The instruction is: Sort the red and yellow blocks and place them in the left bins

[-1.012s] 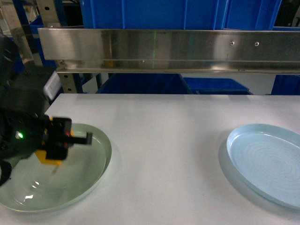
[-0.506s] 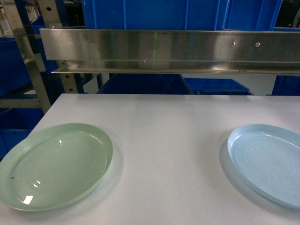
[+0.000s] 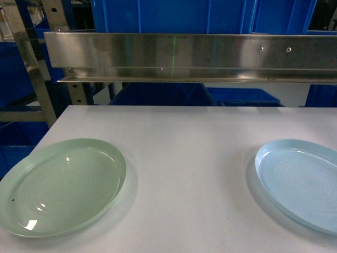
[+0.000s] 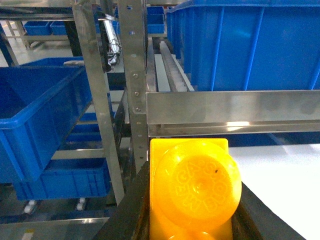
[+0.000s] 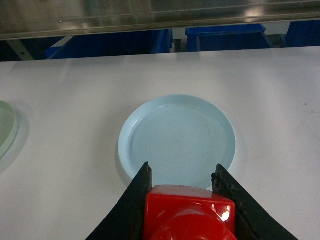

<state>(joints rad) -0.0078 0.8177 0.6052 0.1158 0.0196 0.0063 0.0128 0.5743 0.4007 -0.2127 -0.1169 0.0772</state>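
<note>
The left wrist view shows my left gripper (image 4: 193, 200) shut on the orange-yellow brick (image 4: 192, 187), one round stud facing the camera. It is held off the table's left end, facing a metal rack. A deep blue bin (image 4: 35, 110) sits on the rack to the left, and a larger blue bin (image 4: 240, 45) stands above the steel rail. In the right wrist view my right gripper (image 5: 182, 172) is shut on the red block (image 5: 189, 212), above the near rim of the pale blue plate (image 5: 177, 137). Neither gripper shows in the head view.
On the white table (image 3: 184, 158) the pale green plate (image 3: 63, 184) lies at the left and the pale blue plate (image 3: 303, 182) at the right. A steel rail (image 3: 189, 55) runs along the back with blue crates (image 3: 174, 16) behind it. A rack post (image 4: 132, 75) stands ahead of the left gripper.
A second ago my left arm hung over the green plate with the yellow brick. It has since left the head view to the left. The plates have not moved.
</note>
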